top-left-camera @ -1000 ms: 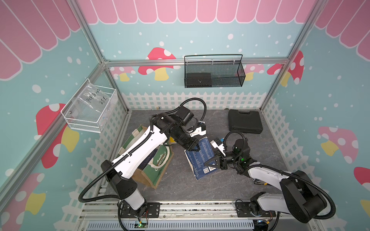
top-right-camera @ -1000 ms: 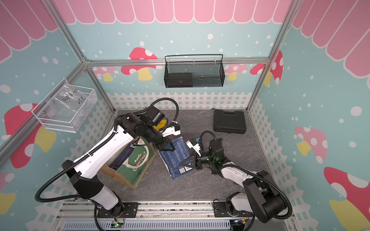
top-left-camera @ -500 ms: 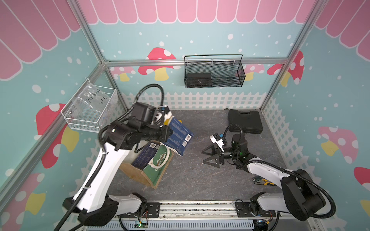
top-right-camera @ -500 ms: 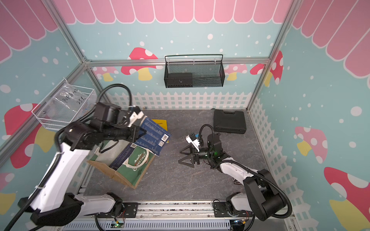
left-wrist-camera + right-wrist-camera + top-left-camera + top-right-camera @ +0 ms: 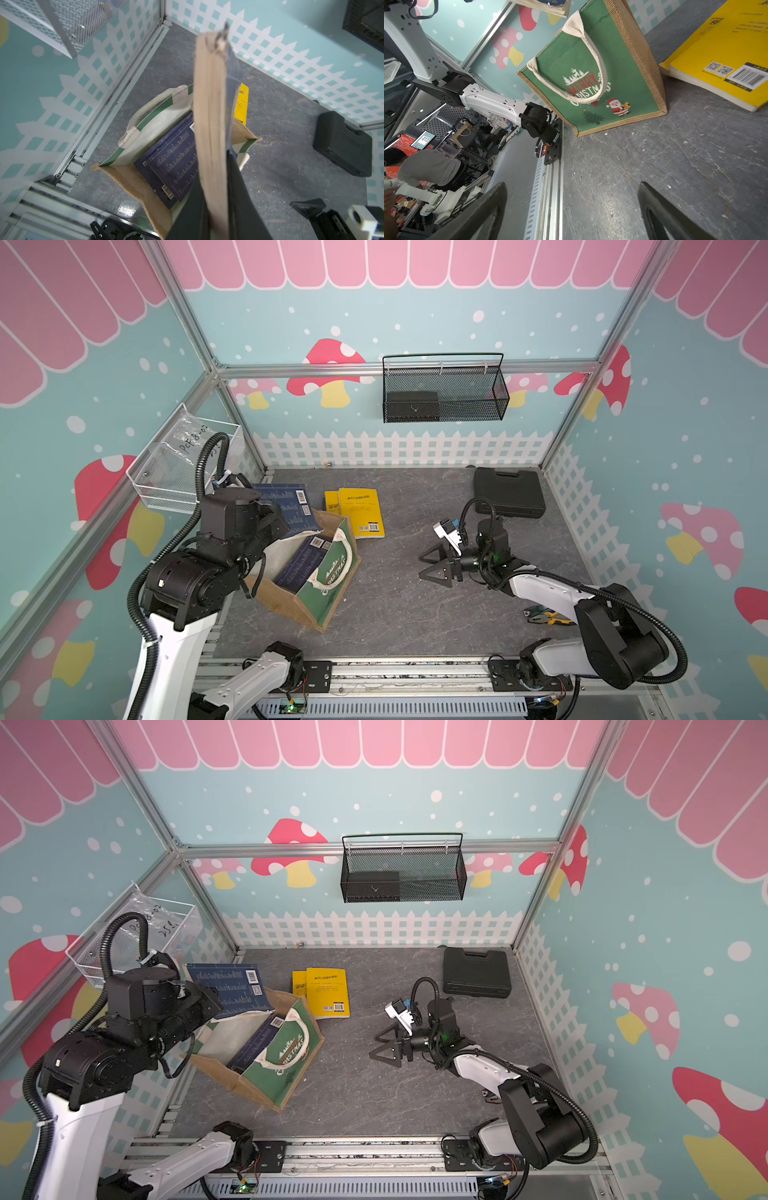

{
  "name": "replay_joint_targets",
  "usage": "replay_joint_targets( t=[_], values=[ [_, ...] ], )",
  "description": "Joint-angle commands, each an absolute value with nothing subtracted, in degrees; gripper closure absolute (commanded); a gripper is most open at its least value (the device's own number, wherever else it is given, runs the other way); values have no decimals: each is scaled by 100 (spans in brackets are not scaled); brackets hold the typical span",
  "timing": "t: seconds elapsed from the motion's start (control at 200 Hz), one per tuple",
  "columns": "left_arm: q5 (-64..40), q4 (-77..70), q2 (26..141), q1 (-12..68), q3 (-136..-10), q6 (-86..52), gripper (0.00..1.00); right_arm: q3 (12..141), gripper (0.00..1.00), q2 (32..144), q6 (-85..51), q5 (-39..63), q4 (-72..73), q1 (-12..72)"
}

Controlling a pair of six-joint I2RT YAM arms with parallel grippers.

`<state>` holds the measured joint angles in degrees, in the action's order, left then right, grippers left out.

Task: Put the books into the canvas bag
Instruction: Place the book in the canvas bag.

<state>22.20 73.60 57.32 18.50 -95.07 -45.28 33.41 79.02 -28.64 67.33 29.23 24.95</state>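
Left wrist view: left gripper [image 5: 214,176] clenched on a navy blue paperback [image 5: 209,99], seen edge-on, cover mostly hidden.
Tote: tan jute canvas bag with green Christmas panel [image 5: 330,587] below it on the grey desk [image 5: 415,622]; navy books [image 5: 174,164] inside, partly covered.
Left arm: raised, elbow high.
Right arm: stretched low, right gripper [image 5: 420,568] released, empty.
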Motion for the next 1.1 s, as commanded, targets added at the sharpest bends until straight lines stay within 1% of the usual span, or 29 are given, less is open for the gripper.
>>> replay_joint_targets(
  t=[0.0, 0.19, 0.41, 0.49, 0.645, 0.8, 0.831, 0.856, 0.941, 1.051, 1.096],
  values=[
    [2499, 7675, 5870, 1833, -9346, -5704, 100, 3485, 0, 7988, -2681, 6713, 2847, 2468],
    [2640, 7697, 5832, 1828, -8542, -6980, 100, 3511, 0, 8015, -2689, 6680, 2843, 2470],
    [2137, 6049, 5601, 1831, -7143, -7709, 100, 3463, 0, 7972, -2707, 6618, 2821, 2470],
    [2081, 5851, 5773, 1830, -6963, -7934, 100, 3437, 0, 7903, -2703, 6584, 2799, 2465],
    [2289, 5809, 6170, 1846, -6863, -8165, 100, 3412, 0, 7822, -2624, 6579, 2709, 2467],
    [2270, 5711, 6172, 1872, -6391, -8654, 100, 3651, 0, 7880, -2563, 6488, 2681, 2478],
    [2251, 5672, 6125, 1873, -6286, -8689, 94, 3866, 0, 7975, -2470, 6454, 2548, 2492],
    [2242, 5668, 6096, 1872, -6206, -8743, 87, 4106, 0, 8074, -2374, 6405, 2384, 2498],
    [2240, 5662, 5947, 1865, -6011, -8837, 70, 5083, 0, 8486, -1883, 6225, 1523, 2561],
    [2312, 5675, 5625, 1863, -5869, -8817, 57, 6337, 0, 9086, -1450, 5814, 694, 2662],
    [2393, 5703, 5453, 1859, -5833, -8799, 48, 6883, 0, 9379, -1264, 5671, 350, 2733]
  ],
)
